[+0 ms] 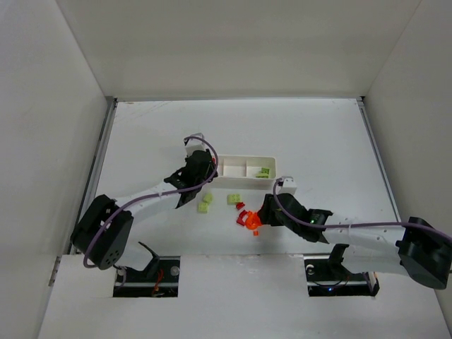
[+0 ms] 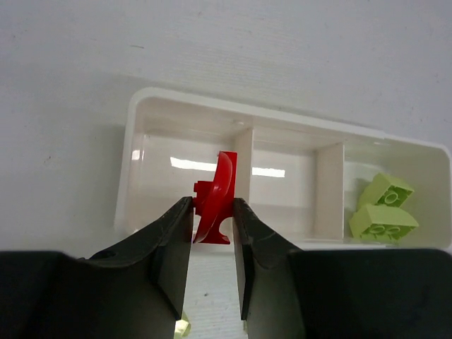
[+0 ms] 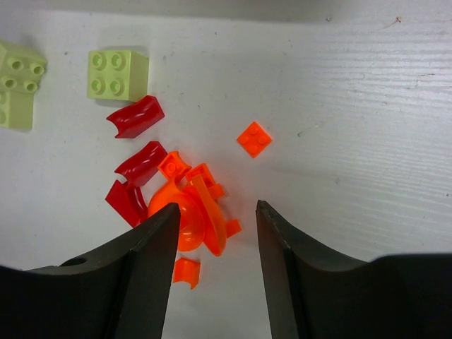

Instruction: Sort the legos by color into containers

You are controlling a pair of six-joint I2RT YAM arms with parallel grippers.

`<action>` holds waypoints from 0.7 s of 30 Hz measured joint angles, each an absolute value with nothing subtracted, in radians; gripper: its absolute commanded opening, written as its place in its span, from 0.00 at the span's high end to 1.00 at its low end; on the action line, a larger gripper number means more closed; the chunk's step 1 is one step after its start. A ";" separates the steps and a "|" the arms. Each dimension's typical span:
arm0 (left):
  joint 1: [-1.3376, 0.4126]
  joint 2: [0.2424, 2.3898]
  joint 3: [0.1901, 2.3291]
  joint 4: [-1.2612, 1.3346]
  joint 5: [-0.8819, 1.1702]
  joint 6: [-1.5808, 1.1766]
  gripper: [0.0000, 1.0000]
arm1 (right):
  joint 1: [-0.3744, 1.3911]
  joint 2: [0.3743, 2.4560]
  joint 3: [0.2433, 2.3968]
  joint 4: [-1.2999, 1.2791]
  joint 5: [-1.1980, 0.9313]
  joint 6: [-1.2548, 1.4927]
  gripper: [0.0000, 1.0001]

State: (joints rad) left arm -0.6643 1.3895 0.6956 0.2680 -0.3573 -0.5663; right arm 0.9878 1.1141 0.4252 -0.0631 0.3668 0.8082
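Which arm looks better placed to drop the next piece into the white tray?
Left. The left tool grips a red lego right at the tray; the right tool is open over the orange legos, holding nothing.

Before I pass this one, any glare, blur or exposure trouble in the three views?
Top external: even, soft light, no hard shadows, but the loose legos are tiny. Left wrist: white glare streaks on the tray floor; held red piece sharp. Right wrist: orange pile oversaturated, studs hard to read; dark fingers show little detail.
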 measured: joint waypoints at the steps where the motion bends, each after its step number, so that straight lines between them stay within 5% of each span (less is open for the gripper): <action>1: -0.656 1.408 0.709 0.274 -0.350 -0.562 0.75 | 0.988 1.119 0.425 -0.063 0.367 0.809 0.49; 11: -0.626 1.554 0.818 0.307 -0.318 -0.530 0.49 | 0.988 1.129 0.413 -0.062 0.366 0.815 0.61; 21: -0.627 1.461 0.782 0.313 -0.334 -0.524 0.48 | 0.988 1.159 0.412 -0.051 0.354 0.812 0.85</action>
State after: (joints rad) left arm -0.6273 1.4609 0.7818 0.3134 -0.3336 -0.5236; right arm 0.9878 1.1595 0.4122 -0.0505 0.3542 0.8124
